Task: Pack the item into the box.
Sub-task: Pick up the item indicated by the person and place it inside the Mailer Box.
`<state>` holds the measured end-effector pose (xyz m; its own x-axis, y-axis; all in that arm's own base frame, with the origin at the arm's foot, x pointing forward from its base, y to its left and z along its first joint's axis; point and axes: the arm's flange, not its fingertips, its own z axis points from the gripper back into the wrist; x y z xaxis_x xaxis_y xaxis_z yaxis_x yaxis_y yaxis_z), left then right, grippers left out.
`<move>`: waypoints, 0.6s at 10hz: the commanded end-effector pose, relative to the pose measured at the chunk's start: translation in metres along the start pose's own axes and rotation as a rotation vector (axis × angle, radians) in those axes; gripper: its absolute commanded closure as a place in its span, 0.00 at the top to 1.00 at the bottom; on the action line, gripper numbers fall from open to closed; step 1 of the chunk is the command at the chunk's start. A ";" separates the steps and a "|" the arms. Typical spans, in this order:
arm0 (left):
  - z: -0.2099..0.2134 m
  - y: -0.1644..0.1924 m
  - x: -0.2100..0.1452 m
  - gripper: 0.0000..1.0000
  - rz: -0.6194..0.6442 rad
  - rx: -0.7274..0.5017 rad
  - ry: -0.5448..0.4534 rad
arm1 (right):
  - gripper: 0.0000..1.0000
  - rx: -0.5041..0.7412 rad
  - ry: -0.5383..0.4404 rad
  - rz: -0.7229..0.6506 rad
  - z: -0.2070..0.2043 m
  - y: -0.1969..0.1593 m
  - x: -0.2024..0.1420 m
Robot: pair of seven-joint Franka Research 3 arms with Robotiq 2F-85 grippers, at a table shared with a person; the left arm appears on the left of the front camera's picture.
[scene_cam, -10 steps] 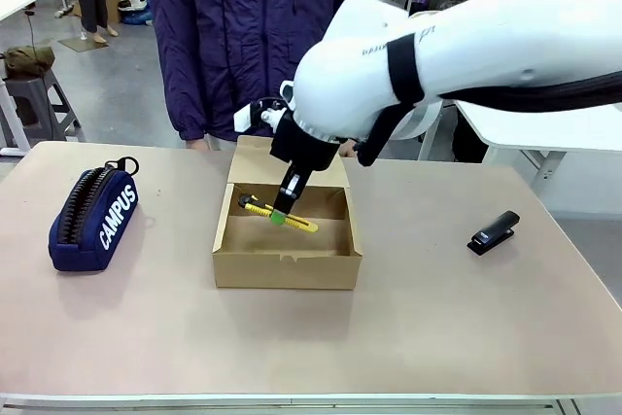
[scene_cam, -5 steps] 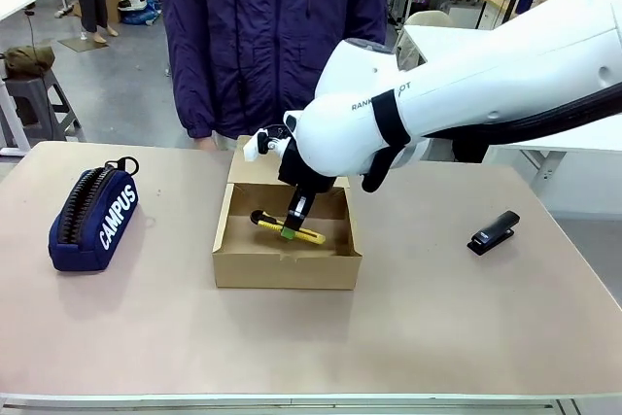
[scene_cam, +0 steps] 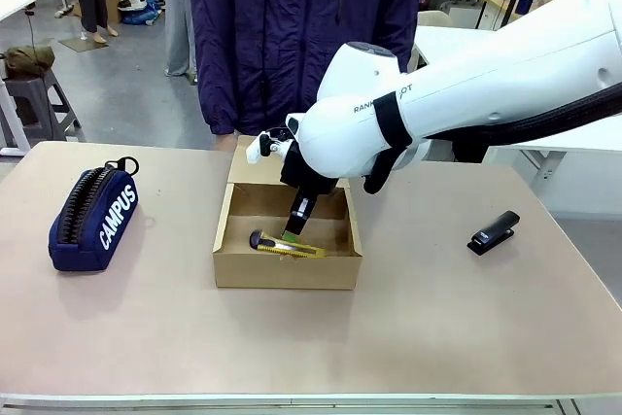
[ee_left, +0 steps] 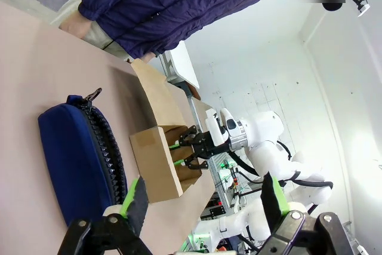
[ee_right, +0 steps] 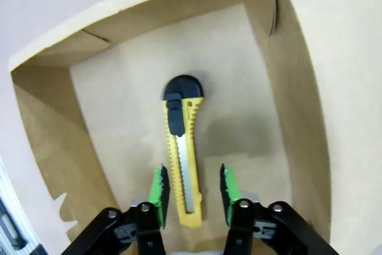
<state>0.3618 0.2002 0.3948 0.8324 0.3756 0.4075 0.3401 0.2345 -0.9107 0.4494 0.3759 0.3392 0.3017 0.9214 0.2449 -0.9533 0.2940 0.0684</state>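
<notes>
Across the lower part of the front view spreads the beige worktop (scene_cam: pixel 466 337). At its far edge, in the upper middle of the frame, stands a person in a dark blue jacket (scene_cam: pixel 292 36). The white right arm (scene_cam: pixel 466 75) enters from the right of the frame and points down into the box (scene_cam: pixel 287 271). This box sits in the middle of the worktop, with its flap lid (scene_cam: pixel 255 160) open on the far side. At the left of the frame lies a navy pencil case (scene_cam: pixel 94 213), well apart from the box. The yellow knife (scene_cam: pixel 289 248) lies on the floor of the box, near the front wall, with its black tip toward the left of the picture. At the right a small black stapler (scene_cam: pixel 494 231) lies alone. In the right wrist view the right jaws are apart, with one green pad (ee_right: pixel 159 190) on each side of the knife's rear end and a small gap on both sides. In the left wrist view the left jaws stand wide apart with nothing between them.
</notes>
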 end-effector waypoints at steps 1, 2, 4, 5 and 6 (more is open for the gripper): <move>0.000 -0.004 0.000 1.00 -0.011 -0.013 -0.006 | 1.00 -0.012 -0.019 0.024 0.006 -0.004 -0.002; 0.000 -0.004 0.000 1.00 -0.011 -0.013 -0.006 | 1.00 0.005 -0.022 0.030 0.008 -0.004 -0.001; 0.000 -0.004 0.000 1.00 -0.011 -0.013 -0.006 | 1.00 0.001 -0.022 0.029 0.005 -0.004 0.001; 0.000 -0.004 0.000 1.00 -0.011 -0.013 -0.006 | 1.00 0.017 -0.039 0.035 0.009 0.000 0.002; 0.000 -0.004 0.000 1.00 -0.011 -0.013 -0.006 | 1.00 -0.026 -0.043 0.042 0.016 0.002 0.004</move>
<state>0.3618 0.2002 0.3948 0.8324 0.3756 0.4075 0.3401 0.2345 -0.9107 0.4504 0.3797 0.3473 0.2944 0.9191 0.2618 -0.9555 0.2888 0.0606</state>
